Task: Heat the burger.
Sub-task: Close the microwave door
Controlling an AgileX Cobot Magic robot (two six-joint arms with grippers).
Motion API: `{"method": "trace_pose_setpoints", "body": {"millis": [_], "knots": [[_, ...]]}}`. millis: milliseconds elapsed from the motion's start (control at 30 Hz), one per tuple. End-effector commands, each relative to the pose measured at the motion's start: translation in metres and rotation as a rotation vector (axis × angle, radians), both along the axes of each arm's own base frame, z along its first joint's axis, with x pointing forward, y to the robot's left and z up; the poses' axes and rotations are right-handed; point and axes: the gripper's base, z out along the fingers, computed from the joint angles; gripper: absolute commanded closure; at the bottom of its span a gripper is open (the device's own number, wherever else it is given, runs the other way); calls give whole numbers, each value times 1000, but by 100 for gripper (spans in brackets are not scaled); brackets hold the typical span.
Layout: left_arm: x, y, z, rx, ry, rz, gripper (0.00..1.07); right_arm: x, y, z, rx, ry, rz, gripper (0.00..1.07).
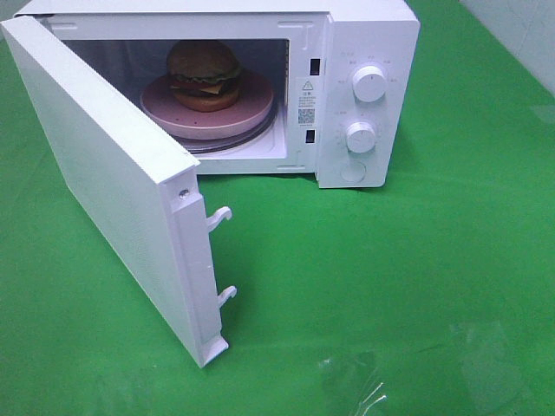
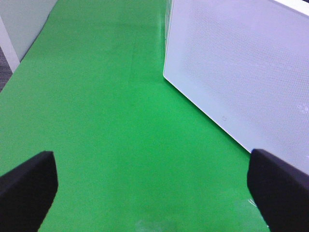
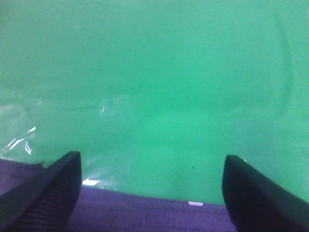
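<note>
Since the burger (image 1: 204,74) already sits inside the microwave (image 1: 368,35), loading reads as done. It stands upright at the centre of a round pink plate (image 1: 256,113). The plate rests on the turntable (image 1: 221,146), so the load is centred to rotate freely. In the high view the oven stands at 12 o'clock on the green worktop (image 1: 399,286).

Door (image 1: 95,165): hinged on the cavity's 9 o'clock side and swung wide open, with its free edge toward 7 o'clock. Two white latch hooks (image 1: 218,215) stick out of that edge, unengaged. Nothing touches the door.

Controls: upper dial (image 1: 369,85) and lower dial (image 1: 360,137), on the panel at the cavity's 3 o'clock side. Settings are too small to read.

Left fingers (image 2: 29,188): spread wide with nothing between them, over bare worktop, near the door's perforated outer face. Judgement: this arm sits outside the door, so it is the one placed to push it shut.

Right fingers (image 3: 48,193): also spread and holding nothing, low over the worktop's near edge around 5 o'clock. They are by a scrap of clear film (image 1: 373,394), well apart from the oven. Judgement: they are out of the door's swing and on the panel side, ready for the dials.

Remaining, as judged: close the door until the hooks latch, then set the dials. Risk: a push too near the hinge may slide the oven instead of swinging the door.
</note>
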Motion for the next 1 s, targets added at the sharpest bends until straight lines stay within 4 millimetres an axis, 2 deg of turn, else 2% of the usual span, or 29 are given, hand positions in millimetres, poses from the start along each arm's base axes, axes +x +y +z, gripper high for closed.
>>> {"method": "trace_pose_setpoints", "body": {"millis": [33, 167, 200, 467, 1000], "knots": [[-3, 0, 1, -1, -21, -2, 5, -16, -2, 3, 3, -141, -26, 31], [-3, 0, 1, -1, -21, -2, 5, -25, -3, 2, 7, -213, -54, 31], [-3, 0, 1, -1, -21, -2, 5, -30, -4, -2, 9, -281, -82, 31], [-3, 0, 1, -1, -21, -2, 5, -46, -4, -2, 5, -373, -144, 31], [-3, 0, 1, -1, -21, -2, 5, -45, -3, -2, 3, -372, -162, 31]]}}
